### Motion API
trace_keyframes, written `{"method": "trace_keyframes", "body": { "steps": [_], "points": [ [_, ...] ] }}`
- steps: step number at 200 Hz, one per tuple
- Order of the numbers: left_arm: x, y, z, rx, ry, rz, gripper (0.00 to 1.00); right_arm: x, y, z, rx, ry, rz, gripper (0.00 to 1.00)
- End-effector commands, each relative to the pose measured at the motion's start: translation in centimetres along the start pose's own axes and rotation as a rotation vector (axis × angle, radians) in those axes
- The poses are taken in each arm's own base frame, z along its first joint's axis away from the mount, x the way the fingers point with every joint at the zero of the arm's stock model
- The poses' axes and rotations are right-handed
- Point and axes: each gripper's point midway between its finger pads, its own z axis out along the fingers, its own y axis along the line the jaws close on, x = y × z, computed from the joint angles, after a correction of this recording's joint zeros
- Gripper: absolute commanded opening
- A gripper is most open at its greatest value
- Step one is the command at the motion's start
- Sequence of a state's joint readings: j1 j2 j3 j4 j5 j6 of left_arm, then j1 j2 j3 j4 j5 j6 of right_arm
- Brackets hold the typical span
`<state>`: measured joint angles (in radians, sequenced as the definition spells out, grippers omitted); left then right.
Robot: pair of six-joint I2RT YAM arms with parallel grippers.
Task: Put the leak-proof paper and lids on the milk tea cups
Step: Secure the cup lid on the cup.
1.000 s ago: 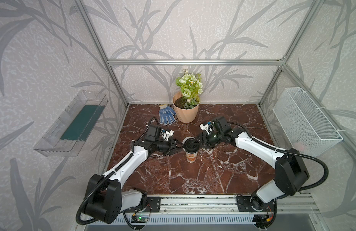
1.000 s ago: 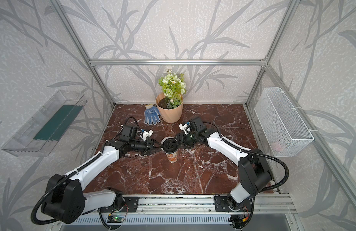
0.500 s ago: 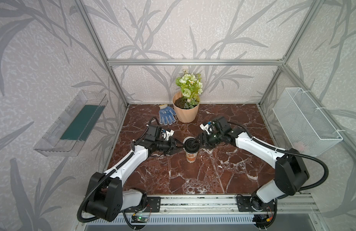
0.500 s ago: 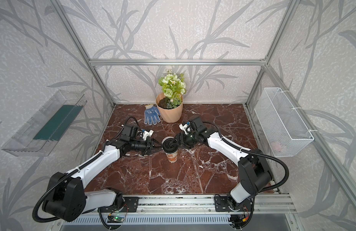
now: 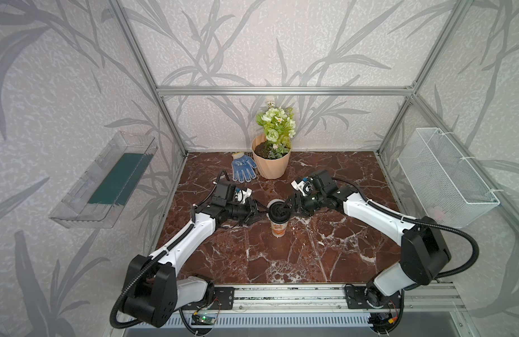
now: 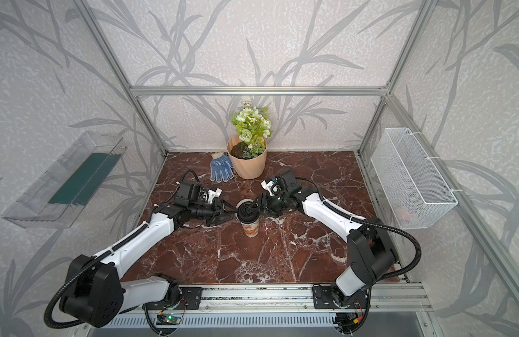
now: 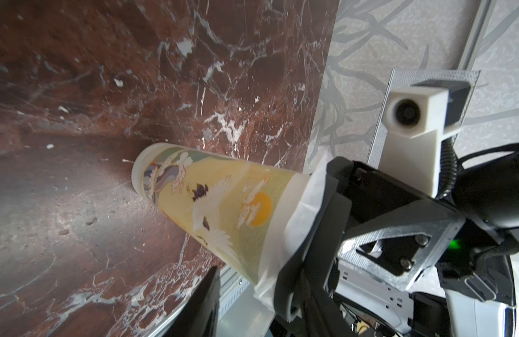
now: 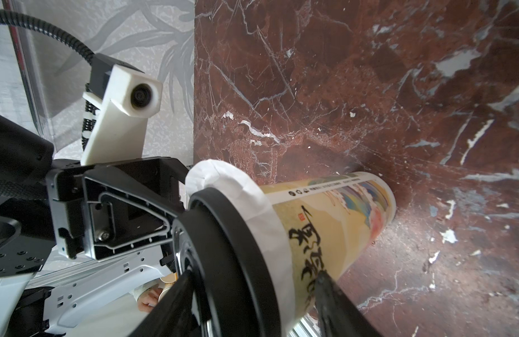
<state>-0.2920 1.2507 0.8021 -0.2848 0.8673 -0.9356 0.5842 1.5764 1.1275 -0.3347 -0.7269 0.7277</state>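
The milk tea cup [image 5: 278, 229] [image 6: 251, 227] stands upright mid-table, white with an orange print. The leak-proof paper [image 8: 223, 181] [image 7: 304, 210] lies over its mouth, its whitish edge folded down round the rim. A black lid [image 8: 232, 248] [image 5: 278, 210] sits on top of the paper. My right gripper [image 5: 287, 204] [image 8: 253, 274] reaches in from the right, turned on its side. It is shut on the lid, with one finger over the lid's top and the other by the cup wall. My left gripper [image 5: 259, 213] is open just left of the rim, one finger [image 7: 202, 306] beside the paper's edge.
A peach flower pot [image 5: 271, 166] and a blue glove [image 5: 243, 167] stand behind the cup at the back. A white wire basket [image 5: 444, 175] hangs on the right wall. A clear tray [image 5: 106, 181] hangs on the left wall. A metal rail [image 5: 281, 297] runs along the front.
My left gripper's jaws have spread a little beside the cup's rim. The right arm, the lid and the cup stay where they were.
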Motion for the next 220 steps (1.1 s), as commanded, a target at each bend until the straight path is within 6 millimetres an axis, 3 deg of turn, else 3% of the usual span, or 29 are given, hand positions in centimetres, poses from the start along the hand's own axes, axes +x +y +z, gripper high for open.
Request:
{"method": "trace_keyframes", "body": {
  "steps": [1,25,106,173,220],
  "points": [
    [-1.4,-1.6,-0.5,0.042,-0.077,0.005,0.46,2.3,-4.2,1.1,0.127,0.074,0.088,0.64],
    [-1.8,-2.5,-0.7,0.081,-0.098,0.010,0.46,2.3,-4.2,1.1,0.126,0.075,0.088,0.64],
    [-1.4,0.3,1.0,0.033,-0.052,-0.052,0.47,2.1,-4.1,1.2,0.123,0.076,0.089,0.64],
    [-1.1,1.1,1.8,0.047,-0.029,-0.072,0.47,2.1,-4.3,1.3,0.126,0.079,0.095,0.64],
    [-2.2,-1.3,0.2,0.100,-0.119,-0.020,0.46,2.1,-4.3,1.3,0.126,0.078,0.095,0.64]
  ]
}}
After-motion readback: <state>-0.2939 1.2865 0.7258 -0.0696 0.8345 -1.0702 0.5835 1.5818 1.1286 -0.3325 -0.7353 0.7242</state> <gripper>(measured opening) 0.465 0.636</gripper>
